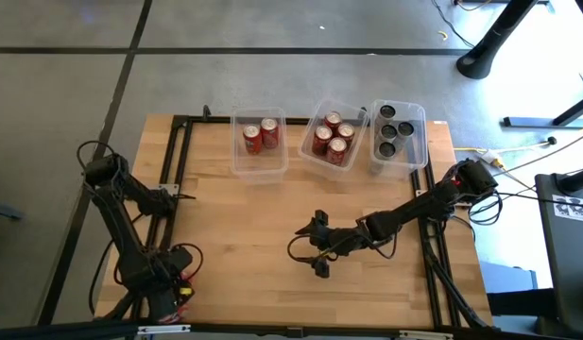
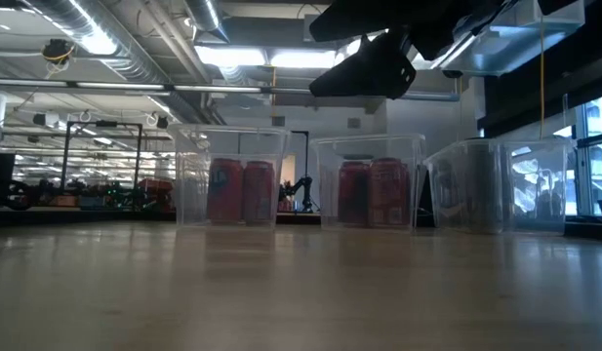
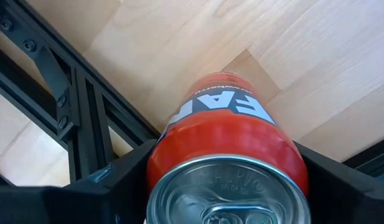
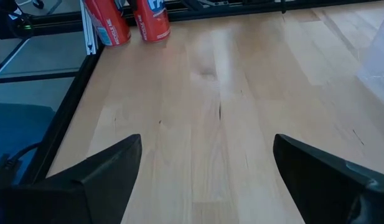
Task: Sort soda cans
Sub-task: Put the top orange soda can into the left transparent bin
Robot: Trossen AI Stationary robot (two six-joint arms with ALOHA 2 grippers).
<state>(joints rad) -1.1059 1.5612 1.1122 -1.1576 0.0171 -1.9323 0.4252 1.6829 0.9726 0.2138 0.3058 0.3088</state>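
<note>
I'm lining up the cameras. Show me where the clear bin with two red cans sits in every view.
High view: the clear bin with two red cans is leftmost of three along the table's far edge.
Low view: leftmost bin, left of centre.
Left wrist view: not in it.
Right wrist view: not in it.
Shared landmark: the neighbouring bin of red cans, middle of the row in both.

The left arm folds back at the table's near left corner, its left gripper (image 3: 226, 186) low there, its fingers (image 3: 111, 183) on either side of a red can (image 3: 226, 152), seemingly pressed against it. The right arm reaches in from the right edge toward mid-table, its right gripper (image 1: 317, 247) spread wide, nothing between the fingers.
</note>
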